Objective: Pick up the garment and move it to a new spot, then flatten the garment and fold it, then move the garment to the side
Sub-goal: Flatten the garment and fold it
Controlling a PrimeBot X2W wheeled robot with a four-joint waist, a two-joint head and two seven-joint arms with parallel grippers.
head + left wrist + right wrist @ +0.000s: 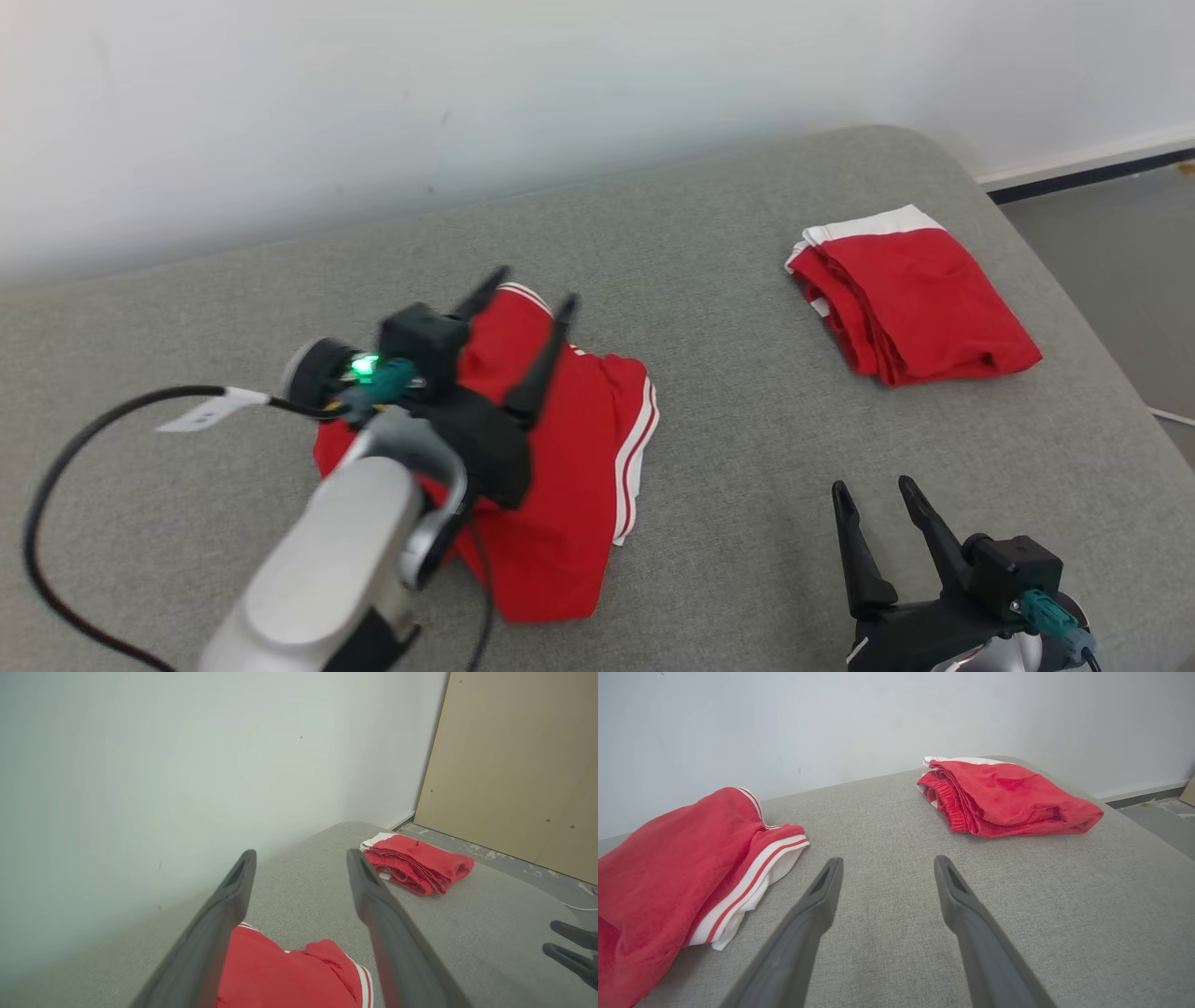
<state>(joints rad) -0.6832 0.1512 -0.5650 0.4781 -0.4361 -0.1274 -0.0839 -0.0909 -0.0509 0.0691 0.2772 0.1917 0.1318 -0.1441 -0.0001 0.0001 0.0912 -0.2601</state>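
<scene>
A red garment [569, 467] with white side stripes lies loosely folded on the grey cushion [747, 420], left of centre. My left gripper [528, 294] hovers high over its far end, open, with nothing between its fingers; the left wrist view has the red cloth [280, 980] below the spread left gripper [301, 856]. Near the cushion's front right, my right gripper [873, 485] stands open over bare fabric. Seen from the right wrist, the striped garment [677, 872] is left of the open right gripper [887, 862].
A second red garment [910, 299] with a white band lies folded at the cushion's far right [420, 863] [1004, 798]. A white wall [467, 112] runs behind the cushion. Grey floor [1120, 252] drops off at the right. A tan board [514, 765] stands beyond.
</scene>
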